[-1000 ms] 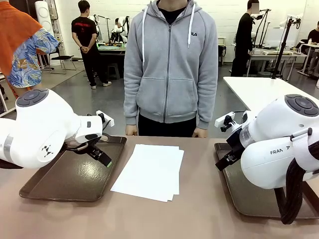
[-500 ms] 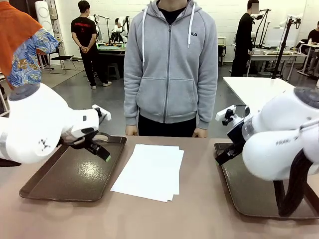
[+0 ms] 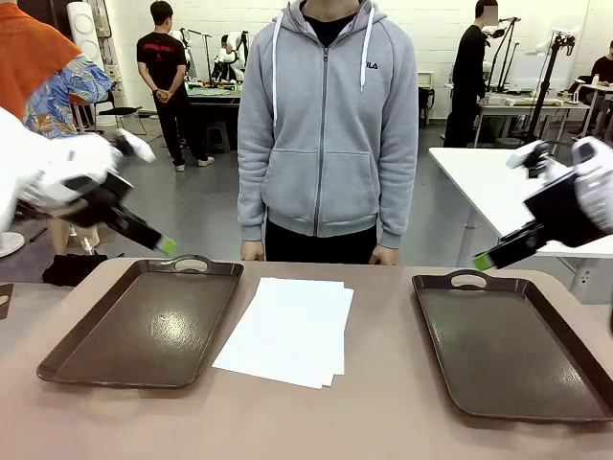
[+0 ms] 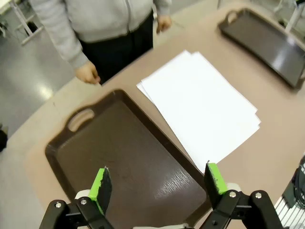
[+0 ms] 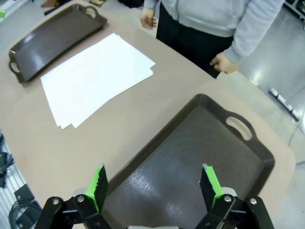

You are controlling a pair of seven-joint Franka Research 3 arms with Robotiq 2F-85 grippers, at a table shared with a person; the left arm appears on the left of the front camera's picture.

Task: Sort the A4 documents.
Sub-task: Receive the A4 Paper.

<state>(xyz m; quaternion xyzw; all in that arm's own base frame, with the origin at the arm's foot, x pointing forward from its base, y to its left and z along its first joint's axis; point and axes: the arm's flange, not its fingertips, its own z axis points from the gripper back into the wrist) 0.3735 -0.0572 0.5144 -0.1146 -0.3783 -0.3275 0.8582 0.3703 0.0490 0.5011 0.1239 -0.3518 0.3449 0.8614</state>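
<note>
Nearest you, the brown table (image 3: 383,422) carries two dark brown trays with a stack of paper between them. The A4 documents (image 3: 287,331) lie flat on the tabletop as a loose stack of white sheets. They are slightly fanned, so the edges of the lower sheets peek out at the near right corner. The stack's near left corner comes right up to the rim of the left tray (image 3: 67,359), and you cannot tell whether it touches. The right tray (image 3: 575,407) sits well apart from the paper. Each tray has its cut-out handle at the far end.

Your left gripper (image 3: 165,246) hangs in the air above the far left corner of the left tray. In its wrist view, the left gripper (image 4: 158,180) has its green-padded fingers (image 4: 101,183) spread wide with nothing between them, and it looks down on that tray and the sheets. Your right gripper (image 3: 484,260) hangs above the far end of the right tray. Its wrist view shows the jaws just as wide apart and holding nothing, with the tray below.

At the far edge of the table a person (image 3: 326,125) in a grey zipped hoodie faces you. One hand (image 3: 252,251) and the other hand (image 3: 385,256) rest at the table's edge, both apart from the paper.
</note>
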